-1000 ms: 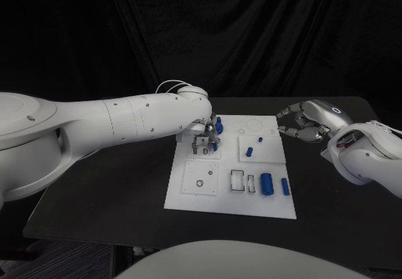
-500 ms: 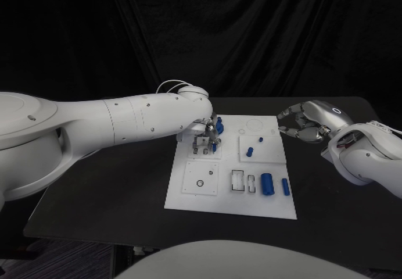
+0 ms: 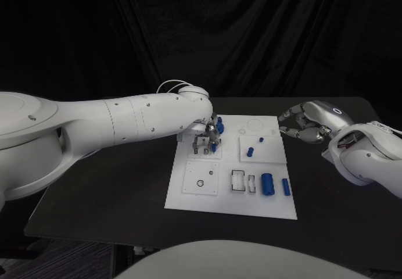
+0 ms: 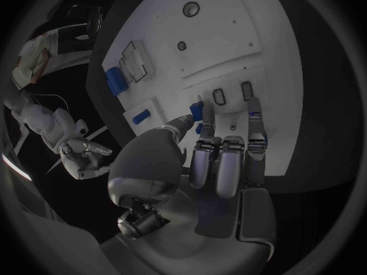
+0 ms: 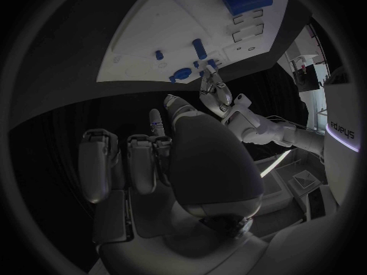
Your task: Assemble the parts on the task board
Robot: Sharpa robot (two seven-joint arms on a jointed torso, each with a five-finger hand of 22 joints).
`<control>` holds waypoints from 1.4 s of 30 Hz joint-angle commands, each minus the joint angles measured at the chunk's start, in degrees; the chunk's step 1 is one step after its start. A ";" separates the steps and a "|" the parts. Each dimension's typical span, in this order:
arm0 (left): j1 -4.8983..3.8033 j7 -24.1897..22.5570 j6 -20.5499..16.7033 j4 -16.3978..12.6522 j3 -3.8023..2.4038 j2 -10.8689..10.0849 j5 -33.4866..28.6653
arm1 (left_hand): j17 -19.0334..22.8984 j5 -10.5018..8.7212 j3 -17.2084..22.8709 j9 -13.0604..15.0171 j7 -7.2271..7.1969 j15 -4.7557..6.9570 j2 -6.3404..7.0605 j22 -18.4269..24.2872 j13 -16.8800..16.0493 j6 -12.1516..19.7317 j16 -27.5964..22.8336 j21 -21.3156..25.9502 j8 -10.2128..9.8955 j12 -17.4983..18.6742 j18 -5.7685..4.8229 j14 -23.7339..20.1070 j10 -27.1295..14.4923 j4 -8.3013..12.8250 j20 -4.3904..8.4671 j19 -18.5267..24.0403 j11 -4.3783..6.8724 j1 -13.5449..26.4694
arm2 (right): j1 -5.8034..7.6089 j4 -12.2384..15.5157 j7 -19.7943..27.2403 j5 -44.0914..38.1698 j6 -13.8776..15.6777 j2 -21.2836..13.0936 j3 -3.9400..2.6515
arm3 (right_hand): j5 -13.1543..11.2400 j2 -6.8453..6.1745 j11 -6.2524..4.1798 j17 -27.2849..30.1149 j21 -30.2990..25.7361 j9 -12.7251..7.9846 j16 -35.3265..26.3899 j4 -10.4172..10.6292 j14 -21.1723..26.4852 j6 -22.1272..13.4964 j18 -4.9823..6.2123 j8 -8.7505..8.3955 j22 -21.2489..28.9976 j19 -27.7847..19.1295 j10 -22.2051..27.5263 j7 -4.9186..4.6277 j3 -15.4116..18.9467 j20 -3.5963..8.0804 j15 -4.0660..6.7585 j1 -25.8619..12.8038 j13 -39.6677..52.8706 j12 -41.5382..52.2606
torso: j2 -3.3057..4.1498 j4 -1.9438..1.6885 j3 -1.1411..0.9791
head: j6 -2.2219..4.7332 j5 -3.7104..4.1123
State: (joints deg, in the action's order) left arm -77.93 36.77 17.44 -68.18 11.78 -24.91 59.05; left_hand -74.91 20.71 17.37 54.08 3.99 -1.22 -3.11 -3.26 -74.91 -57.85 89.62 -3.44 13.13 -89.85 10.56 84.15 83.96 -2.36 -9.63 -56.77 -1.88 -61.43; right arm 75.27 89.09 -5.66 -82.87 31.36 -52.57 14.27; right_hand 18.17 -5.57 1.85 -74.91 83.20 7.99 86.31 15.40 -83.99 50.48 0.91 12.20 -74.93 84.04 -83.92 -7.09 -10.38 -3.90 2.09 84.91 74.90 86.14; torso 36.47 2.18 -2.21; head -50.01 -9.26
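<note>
Pinching small blue part (image 4: pixel 196 111), left hand (image 3: pixel 204 138) hides board (image 3: pixel 189 197) slots; right hand (image 3: pixel 303 123) curled (nothing held).

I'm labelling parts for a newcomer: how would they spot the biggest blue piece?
Start at the white task board mid-table and go to its near right area. There the large blue cylinder lies beside the slotted block; it is clearly fatter than the thin blue piece to its right.
</note>
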 commanded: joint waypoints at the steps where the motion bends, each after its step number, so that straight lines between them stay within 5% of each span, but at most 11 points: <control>1: 0.77 -1.17 0.89 -0.36 0.32 -0.09 -1.02 | -15.09 0.43 1.00 0.26 -0.03 0.31 0.59 0.07 -15.09 -0.32 0.38 0.29 -0.40 -0.15 0.55 5.85 6.04 0.30 0.09 0.47 0.32 0.20 | -0.17 -0.05 -1.05 -0.38 -0.27 -0.05 -0.04 | 0.24 -0.04 0.50 -7.38 -0.16 0.07 0.10 -0.01 -4.50 0.40 1.06 0.20 -11.87 2.40 -2.39 -0.16 -0.32 -0.41 -0.30 0.11 9.23 0.01 | -0.01 0.04 0.00 | 0.01 -0.02; 42: 0.77 2.34 1.54 -1.94 0.32 -2.70 -1.02 | -15.09 1.21 5.01 1.06 0.10 0.31 1.63 0.07 -15.09 -0.52 0.38 0.30 -1.13 -0.15 0.55 5.85 6.04 1.20 0.05 0.80 0.30 2.29 | -0.58 -0.32 -1.39 -0.38 -1.53 -0.33 -0.04 | 0.25 -0.07 0.50 -7.34 -0.12 0.10 0.08 -0.01 -4.49 0.59 1.05 0.29 -11.90 2.43 -2.40 -0.15 -0.32 -0.43 -0.31 0.06 9.24 0.02 | 0.04 -0.01 0.03 | 0.01 -0.17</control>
State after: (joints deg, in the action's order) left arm -77.84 38.43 17.73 -70.21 11.73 -27.51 58.83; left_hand -74.91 21.75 22.09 55.11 4.16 -1.22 -1.38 -3.42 -74.91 -58.10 89.62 -3.22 12.19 -89.85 11.50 84.15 83.96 -1.10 -9.52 -56.26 -1.88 -59.69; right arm 74.85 88.81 -6.01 -82.88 30.29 -52.82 14.27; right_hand 18.16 -5.58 1.85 -74.91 83.20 8.01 86.31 15.40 -83.99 50.68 0.91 12.20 -74.91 84.05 -83.92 -7.29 -10.38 -3.90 2.09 84.91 74.93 86.14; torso 36.47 2.10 -2.16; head -50.01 -9.42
